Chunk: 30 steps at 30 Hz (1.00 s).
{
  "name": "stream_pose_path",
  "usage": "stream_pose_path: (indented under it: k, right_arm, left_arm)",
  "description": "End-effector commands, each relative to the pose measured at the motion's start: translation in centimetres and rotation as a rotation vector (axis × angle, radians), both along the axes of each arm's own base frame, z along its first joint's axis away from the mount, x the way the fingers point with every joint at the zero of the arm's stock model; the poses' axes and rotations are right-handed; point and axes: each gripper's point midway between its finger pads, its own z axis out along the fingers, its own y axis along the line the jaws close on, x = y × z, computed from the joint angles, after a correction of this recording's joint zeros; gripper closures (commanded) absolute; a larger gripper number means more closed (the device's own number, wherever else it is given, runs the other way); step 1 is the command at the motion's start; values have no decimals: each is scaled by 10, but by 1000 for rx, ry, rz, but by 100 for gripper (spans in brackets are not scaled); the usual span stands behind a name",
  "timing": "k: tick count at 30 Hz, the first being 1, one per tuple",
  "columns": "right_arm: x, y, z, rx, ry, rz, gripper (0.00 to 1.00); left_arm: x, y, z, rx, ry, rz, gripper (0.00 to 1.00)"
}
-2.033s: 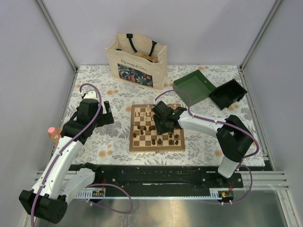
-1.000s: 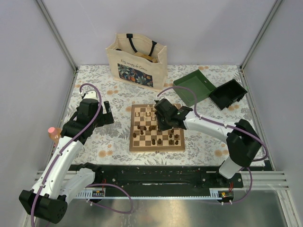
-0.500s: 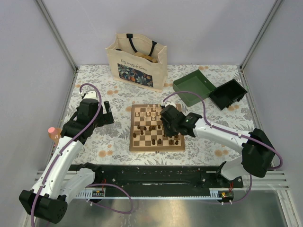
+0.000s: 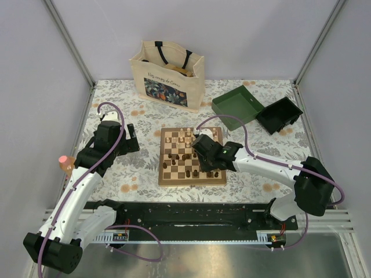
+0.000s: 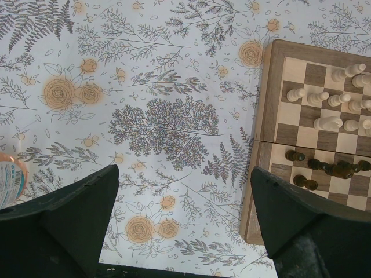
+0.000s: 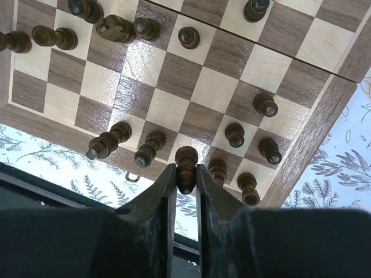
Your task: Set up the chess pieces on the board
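Observation:
The checkered wooden board (image 4: 164,174) lies mid-table, with pale pieces (image 4: 186,136) at its far side and dark pieces (image 4: 173,163) on the middle and near rows. My right gripper (image 4: 207,165) is over the board's near right part. In the right wrist view it (image 6: 185,176) is shut on a dark brown piece (image 6: 186,163), held over the near row among other dark pieces (image 6: 235,134). My left gripper (image 5: 184,191) is open and empty over the floral cloth, left of the board (image 5: 261,150).
A printed tote bag (image 4: 168,74) stands at the back. A green box (image 4: 236,106) and a black tray (image 4: 279,114) lie at the back right. A bottle with a pink cap (image 4: 65,163) stands at the left edge.
My right gripper has closed on a dark piece and lifted it a little, moving only slightly across the board. The left arm has not moved.

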Motion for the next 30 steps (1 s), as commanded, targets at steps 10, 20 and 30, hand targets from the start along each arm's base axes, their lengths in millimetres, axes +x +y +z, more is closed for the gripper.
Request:
stream_pose_path:
  k: [10, 20, 30]
  right_arm:
    - [-10, 7, -14, -31, 22, 7, 81]
    - [-13, 6, -22, -40, 40, 6, 81]
    - [-16, 5, -31, -52, 50, 10, 80]
  left_arm:
    - [4, -2, 5, -15, -23, -2, 1]
    - [4, -2, 5, -15, -21, -2, 1]
    - [4, -2, 4, -14, -18, -2, 1]
